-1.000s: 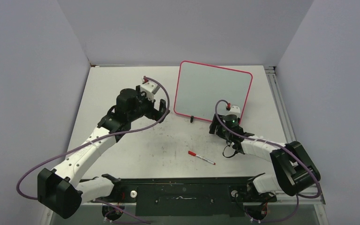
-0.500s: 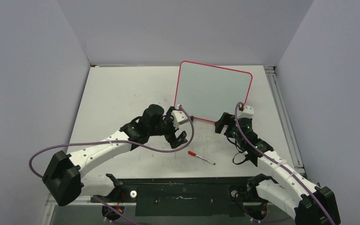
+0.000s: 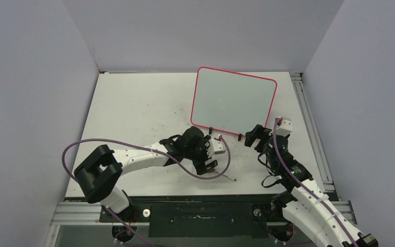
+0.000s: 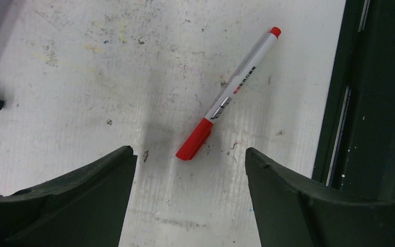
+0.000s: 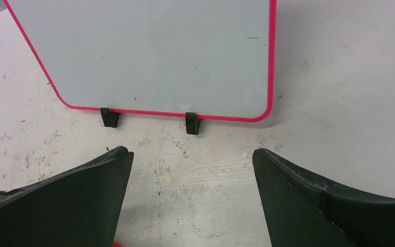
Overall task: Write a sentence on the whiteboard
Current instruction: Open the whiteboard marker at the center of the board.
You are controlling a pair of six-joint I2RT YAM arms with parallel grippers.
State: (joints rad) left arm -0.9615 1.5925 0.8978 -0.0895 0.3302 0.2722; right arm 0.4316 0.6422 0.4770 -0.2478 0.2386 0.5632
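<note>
The whiteboard has a plain pale grey-white face, a thin pink-red rim and black clip feet. The marker has a white barrel with black and red print, a red cap and a red end. The tabletop is white, speckled with dark scuffs. The left gripper and right gripper are black, the arms white with black joints, and the cables purple.

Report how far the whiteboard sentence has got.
Done: nothing written; the whiteboard is blank. In hand: the left gripper hovers open over the capped red marker lying on the table, not yet gripping it; the right gripper is open, facing the board's near edge. Left: grasp the marker, uncap it, write the whole sentence.
</note>
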